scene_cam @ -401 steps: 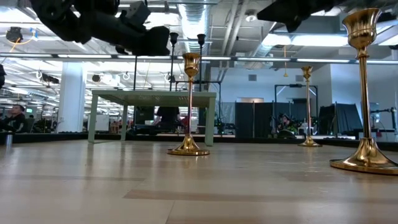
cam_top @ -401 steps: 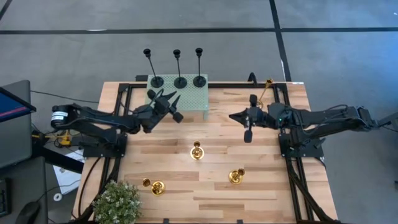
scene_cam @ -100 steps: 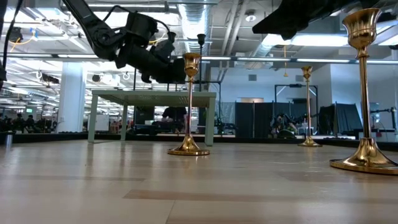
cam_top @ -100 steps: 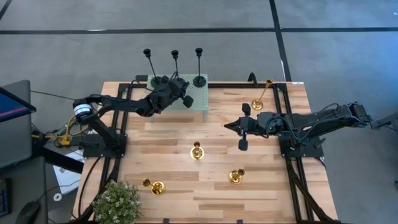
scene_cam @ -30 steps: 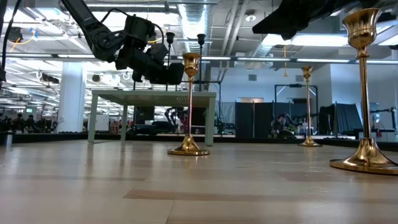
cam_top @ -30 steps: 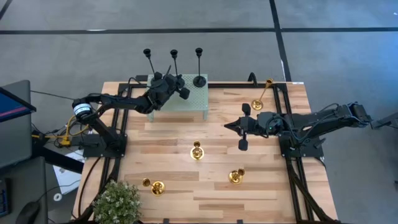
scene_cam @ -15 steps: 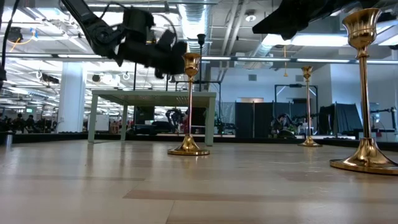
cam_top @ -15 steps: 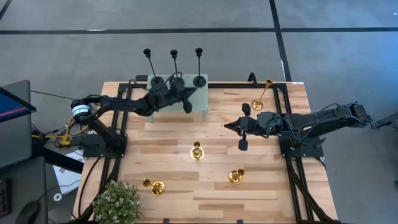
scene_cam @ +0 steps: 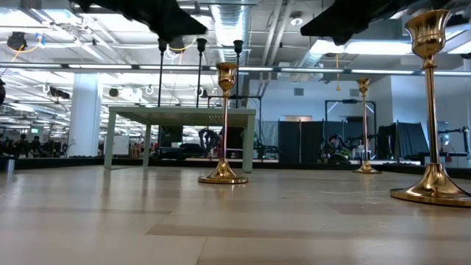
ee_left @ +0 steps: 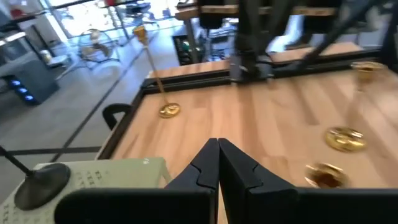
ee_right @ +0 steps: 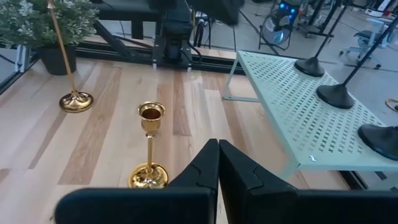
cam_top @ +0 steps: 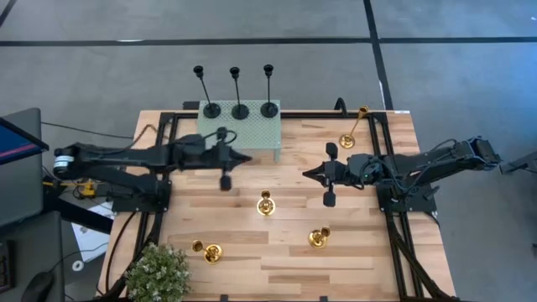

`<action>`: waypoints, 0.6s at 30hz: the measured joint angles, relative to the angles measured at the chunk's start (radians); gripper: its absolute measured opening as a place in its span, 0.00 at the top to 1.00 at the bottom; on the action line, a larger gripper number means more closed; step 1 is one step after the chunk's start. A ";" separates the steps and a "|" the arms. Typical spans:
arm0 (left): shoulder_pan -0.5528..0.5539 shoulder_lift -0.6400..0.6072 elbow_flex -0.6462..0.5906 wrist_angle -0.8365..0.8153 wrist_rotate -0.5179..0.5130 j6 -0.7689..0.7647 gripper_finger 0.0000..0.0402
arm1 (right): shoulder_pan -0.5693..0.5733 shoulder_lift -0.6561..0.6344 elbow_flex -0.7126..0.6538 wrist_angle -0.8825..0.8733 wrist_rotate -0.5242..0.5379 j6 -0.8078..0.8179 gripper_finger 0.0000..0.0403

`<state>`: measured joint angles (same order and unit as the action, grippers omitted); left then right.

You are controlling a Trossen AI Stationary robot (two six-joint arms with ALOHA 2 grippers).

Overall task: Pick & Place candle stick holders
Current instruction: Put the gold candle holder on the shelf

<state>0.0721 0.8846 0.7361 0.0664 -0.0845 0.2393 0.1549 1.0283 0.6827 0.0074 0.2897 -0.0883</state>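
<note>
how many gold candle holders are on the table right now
4. One stands at the far right corner, one near the table's middle, one nearer the front on the right, one at the front left beside the plant. None look hidden.

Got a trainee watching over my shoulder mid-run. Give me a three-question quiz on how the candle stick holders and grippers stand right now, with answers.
1. How many black holders stand on the green perforated shelf?
2. True or false: the left gripper is holding a candle stick holder.
3. Which gold holder stands nearest the right gripper? A: the one at the table's far right corner. B: the one at mid table. C: the one beside the potted plant.

Key
1. Three.
2. False: it is shut and empty, above the bare wood in front of the shelf.
3. B; A is a little farther; C stands by the plant.
</note>
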 joint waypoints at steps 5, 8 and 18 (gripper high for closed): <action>-0.078 -0.142 0.000 -0.173 -0.012 -0.009 0.99 | 0.003 0.000 0.000 0.000 0.000 0.000 1.00; -0.122 -0.208 0.000 -0.270 -0.027 -0.016 0.99 | 0.003 0.000 0.000 0.000 0.002 0.001 1.00; -0.241 -0.270 -0.047 -0.374 -0.110 -0.112 1.00 | 0.058 -0.114 0.103 -0.390 0.208 0.335 1.00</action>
<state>-0.1684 0.6142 0.6894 -0.3076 -0.1945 0.1269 0.2134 0.9138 0.7859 -0.3827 0.4980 0.2466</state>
